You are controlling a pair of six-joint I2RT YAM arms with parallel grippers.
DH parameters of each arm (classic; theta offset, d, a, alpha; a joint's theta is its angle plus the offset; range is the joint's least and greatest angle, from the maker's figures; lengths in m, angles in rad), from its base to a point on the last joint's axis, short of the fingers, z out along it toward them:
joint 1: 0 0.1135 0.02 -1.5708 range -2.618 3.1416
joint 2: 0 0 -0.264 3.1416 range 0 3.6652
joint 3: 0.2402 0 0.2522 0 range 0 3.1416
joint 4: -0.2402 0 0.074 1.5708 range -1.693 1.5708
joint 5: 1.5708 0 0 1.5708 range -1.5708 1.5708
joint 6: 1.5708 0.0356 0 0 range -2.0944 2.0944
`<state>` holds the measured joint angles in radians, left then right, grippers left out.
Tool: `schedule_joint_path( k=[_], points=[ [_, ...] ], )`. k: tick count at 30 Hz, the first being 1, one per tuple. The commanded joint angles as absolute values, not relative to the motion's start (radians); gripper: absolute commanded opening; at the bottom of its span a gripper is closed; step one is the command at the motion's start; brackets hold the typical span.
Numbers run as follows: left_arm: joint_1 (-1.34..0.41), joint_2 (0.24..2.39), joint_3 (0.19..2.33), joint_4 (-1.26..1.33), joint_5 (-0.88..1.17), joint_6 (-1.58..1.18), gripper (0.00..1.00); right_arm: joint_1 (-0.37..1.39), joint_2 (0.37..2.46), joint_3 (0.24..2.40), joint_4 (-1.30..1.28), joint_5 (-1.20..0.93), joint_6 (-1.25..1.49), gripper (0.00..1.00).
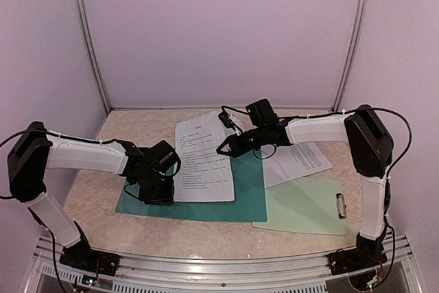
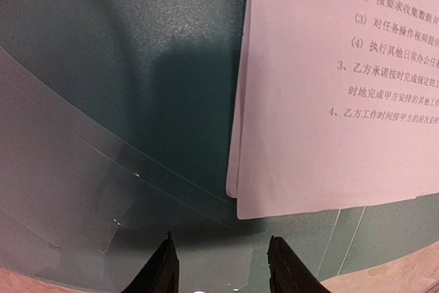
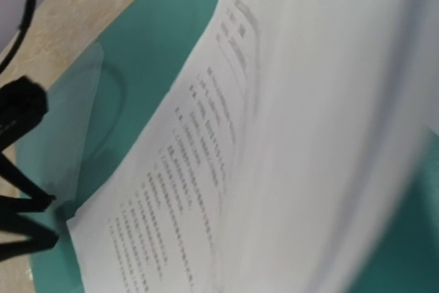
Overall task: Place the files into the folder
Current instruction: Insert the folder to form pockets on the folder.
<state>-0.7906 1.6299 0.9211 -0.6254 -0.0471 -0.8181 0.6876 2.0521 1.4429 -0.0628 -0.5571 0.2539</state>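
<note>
1. With the right gripper (image 1: 223, 147) first: pressed tight together on the right edge of the files (image 1: 202, 162), by the look of it, and raising that edge. Hence the big white blur sweeping across the right wrist view.
2. Reads as a hold for steering rather than carrying, with the stack's left corner down flat on the folder (image 1: 206, 209) and only the right side curled up.
3. Over to the left gripper (image 2: 221, 269): spread apart, nothing between the fingertips, poised low over the folder's left margin, just beside the stack's near-left corner and not touching it.
4. Underneath there, a clear flap (image 2: 68, 169) lying flat on the teal card, running diagonally through the left wrist view. Probably the pocket meant for the sheets, and a fair reason for parking open fingers right at it.
5. As for the files themselves: lying on top of the folder, right of its middle, far end overhanging the far rim onto the table (image 1: 137, 132). On it, not yet tucked under anything.
6. Off to the right, a loose sheet (image 1: 302, 162) of the same print, under the right arm, at or just past the folder's right edge. Hard to say about overlap. At best halfway through, then.
7. Nearer the bases, a mint clipboard (image 1: 302, 207) just beside the folder's right side: a bystander, not the target.
8. Next up, most likely: lifting the flap with the left, sliding the stack under with the right. Worth watching for fanning or buckling, with thin paper pinched at one edge only.
</note>
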Motion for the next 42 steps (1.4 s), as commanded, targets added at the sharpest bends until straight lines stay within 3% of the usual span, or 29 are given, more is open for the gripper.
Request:
schedule_joint_path(
  k=[1, 10, 17, 23, 36, 42],
  points=[
    [-0.825, 1.629, 0.962, -0.643, -0.083, -0.790, 0.46, 0.691, 2.034, 1.453, -0.083, -0.519, 0.255, 0.00],
    [-0.841, 1.763, 1.035, -0.744, -0.146, -0.790, 0.44, 0.686, 2.019, 1.440, -0.094, -0.509, 0.251, 0.00],
    [-0.839, 1.753, 1.017, -0.764, -0.157, -0.805, 0.54, 0.685, 2.019, 1.422, -0.082, -0.512, 0.252, 0.00],
    [-0.837, 1.762, 1.000, -0.769, -0.161, -0.818, 0.56, 0.685, 2.016, 1.415, -0.081, -0.516, 0.251, 0.00],
    [-0.819, 1.718, 0.919, -0.723, -0.120, -0.848, 0.35, 0.684, 2.014, 1.400, -0.083, -0.515, 0.247, 0.00],
    [-0.817, 1.706, 0.928, -0.741, -0.160, -0.851, 0.47, 0.684, 2.016, 1.398, -0.084, -0.517, 0.247, 0.00]
  ],
)
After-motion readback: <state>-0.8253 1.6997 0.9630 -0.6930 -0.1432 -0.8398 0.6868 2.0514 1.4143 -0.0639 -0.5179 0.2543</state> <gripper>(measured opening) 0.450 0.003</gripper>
